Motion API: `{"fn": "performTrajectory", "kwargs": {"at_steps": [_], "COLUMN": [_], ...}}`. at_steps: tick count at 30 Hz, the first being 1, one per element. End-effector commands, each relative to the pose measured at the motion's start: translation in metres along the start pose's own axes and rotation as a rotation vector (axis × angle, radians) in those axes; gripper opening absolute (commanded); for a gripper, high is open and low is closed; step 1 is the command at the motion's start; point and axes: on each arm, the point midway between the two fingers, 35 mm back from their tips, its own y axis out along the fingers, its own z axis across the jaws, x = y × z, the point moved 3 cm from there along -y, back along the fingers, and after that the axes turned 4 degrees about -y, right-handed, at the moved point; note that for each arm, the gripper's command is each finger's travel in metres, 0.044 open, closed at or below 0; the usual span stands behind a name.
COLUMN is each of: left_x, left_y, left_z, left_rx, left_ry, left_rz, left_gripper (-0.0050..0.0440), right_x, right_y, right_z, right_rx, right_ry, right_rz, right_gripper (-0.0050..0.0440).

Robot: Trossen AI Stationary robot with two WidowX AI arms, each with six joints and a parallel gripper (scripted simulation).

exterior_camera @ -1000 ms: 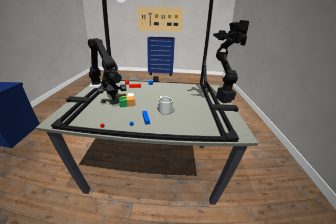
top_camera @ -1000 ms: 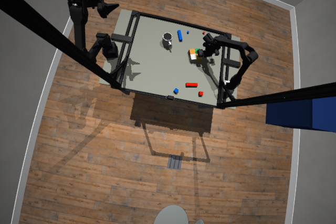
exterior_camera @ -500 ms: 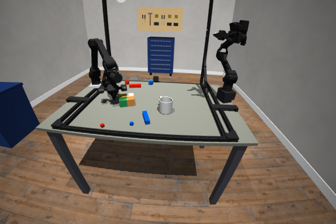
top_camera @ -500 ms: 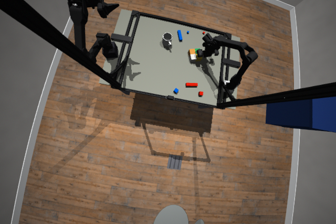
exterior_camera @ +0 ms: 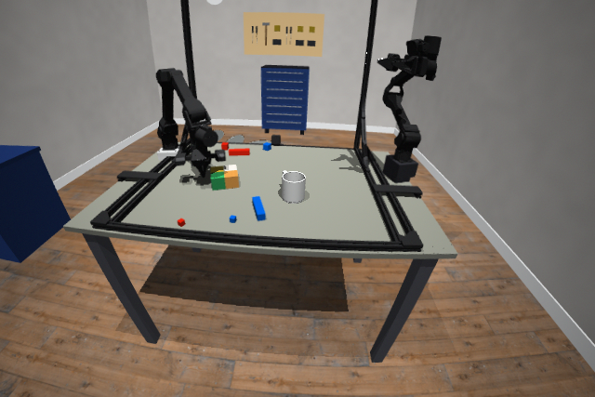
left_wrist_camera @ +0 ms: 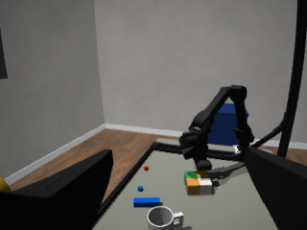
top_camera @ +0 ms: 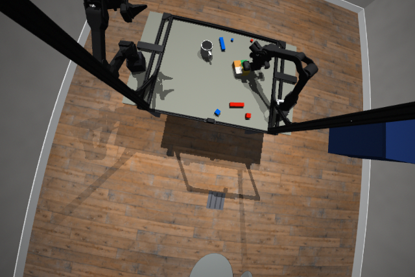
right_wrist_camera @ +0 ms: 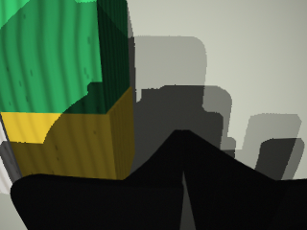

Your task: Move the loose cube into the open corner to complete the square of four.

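Observation:
Four cubes stand together in a square on the table: green [exterior_camera: 218, 180], orange [exterior_camera: 231, 179], white [exterior_camera: 232, 167] and yellow [exterior_camera: 217, 169]. In the right wrist view the yellow cube [right_wrist_camera: 71, 137] lies against the green cube [right_wrist_camera: 58, 45]. My right gripper [right_wrist_camera: 180, 137] is shut with nothing between its fingers. It sits low on the table right beside the yellow cube [top_camera: 246, 72]; I cannot tell whether it touches it. My left gripper [exterior_camera: 387, 61] is open and empty, raised high above the table's far side, well away from the cubes [left_wrist_camera: 199, 183].
A white mug [top_camera: 206, 46] stands near the table's middle with a blue bar [top_camera: 222, 43] beside it. A red bar [top_camera: 236, 104], a blue cube [top_camera: 217, 111] and a red cube [top_camera: 248, 115] lie near one edge. A black frame rail [top_camera: 274, 76] runs close behind my right arm.

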Motion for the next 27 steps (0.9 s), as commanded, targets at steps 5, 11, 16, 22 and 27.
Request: {"fn": "performTrajectory", "kwargs": {"at_steps": [5,11,16,22,27], "left_x": [-0.0003,-0.0003,-0.0003,-0.0003,-0.0003], "left_y": [-0.0001,-0.0001,-0.0001,-0.0001,-0.0001], "left_z": [-0.0004,-0.0004,-0.0004,-0.0004,-0.0004], "left_rx": [-0.004,-0.004,-0.004,-0.004,-0.004], "left_ry": [-0.004,-0.004,-0.004,-0.004,-0.004], "left_rz": [0.001,0.001,0.001,0.001,0.001], "left_gripper": [0.04,0.04,0.04,0.04,0.04], "right_x": [-0.0002,0.0,0.0001,0.0001,0.0003], "right_y": [0.0004,0.0004,0.0004,0.0004,0.0004], "right_z": [0.0023,0.0042,0.0056,0.0067,0.0083], "right_rx": [0.001,0.001,0.001,0.001,0.001], "right_ry": [0.005,0.005,0.005,0.005,0.005], "right_rz": [0.003,0.003,0.003,0.003,0.003], "right_gripper": [0.0,0.0,0.0,0.0,0.0]}}
